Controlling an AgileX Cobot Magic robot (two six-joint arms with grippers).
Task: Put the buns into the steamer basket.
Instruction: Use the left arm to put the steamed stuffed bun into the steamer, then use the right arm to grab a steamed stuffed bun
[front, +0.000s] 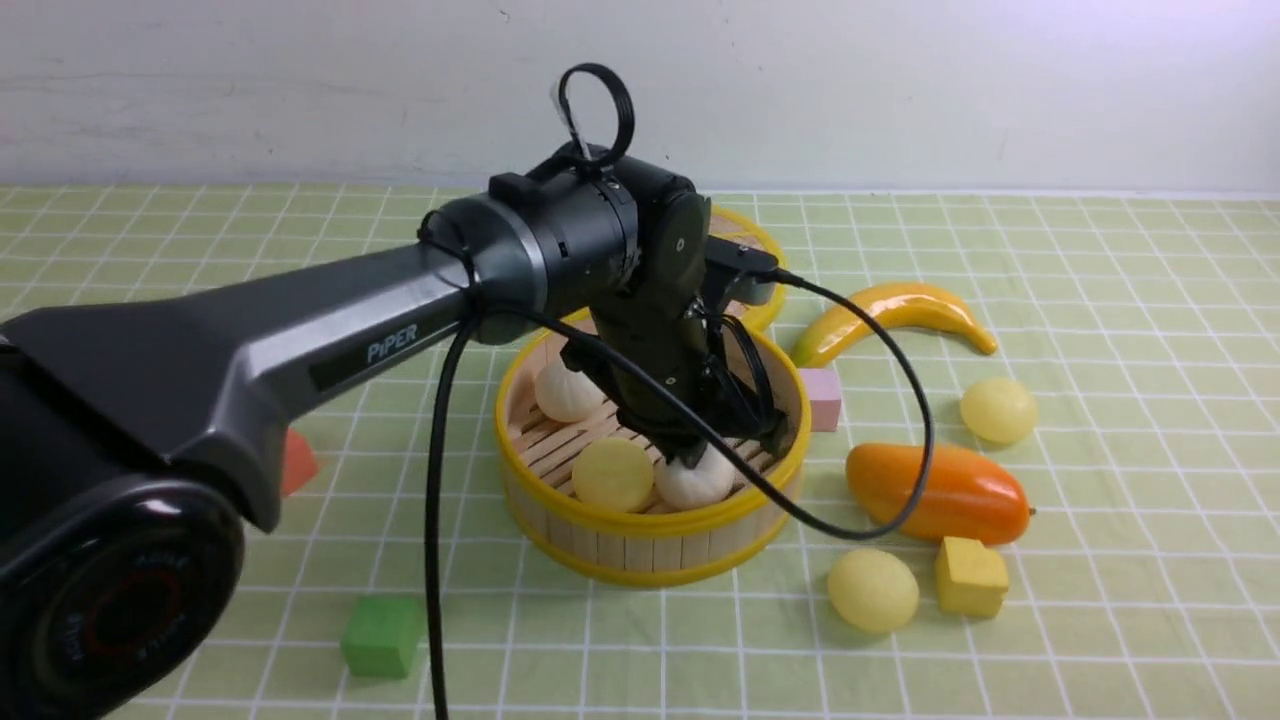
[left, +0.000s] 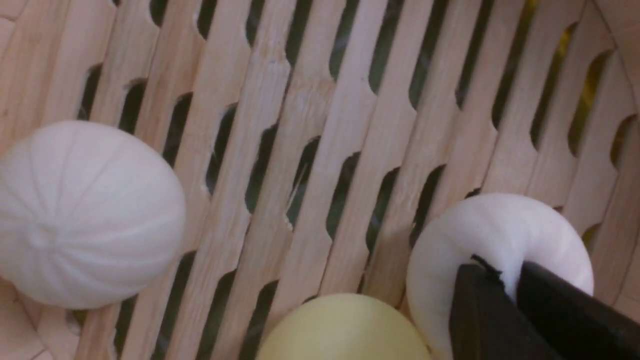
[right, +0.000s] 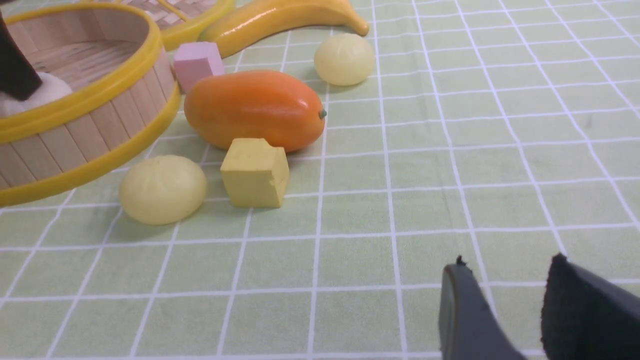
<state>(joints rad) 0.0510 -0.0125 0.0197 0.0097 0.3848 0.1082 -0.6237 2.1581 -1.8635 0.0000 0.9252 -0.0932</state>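
Observation:
The steamer basket (front: 650, 520) stands mid-table with three buns on its slatted floor (left: 350, 125): a pleated white bun (front: 565, 392) (left: 85, 215), a yellow bun (front: 612, 474) (left: 345, 330), and a second white bun (front: 700, 482) (left: 500, 225). My left gripper (front: 690, 460) (left: 507, 272) reaches down into the basket. Its fingers pinch the top of that second white bun, which rests on the slats. Two yellow buns lie on the cloth, one (front: 872, 590) (right: 162, 189) near the basket, one (front: 998, 410) (right: 345, 59) farther right. My right gripper (right: 507, 265) hangs open over bare cloth.
The woven lid (front: 755, 245) lies behind the basket. A banana (front: 895, 310), an orange mango (front: 935, 492), a pink cube (front: 822, 398) and a yellow cube (front: 970, 577) lie to the right. A green cube (front: 380, 635) and a red block (front: 297, 462) sit left.

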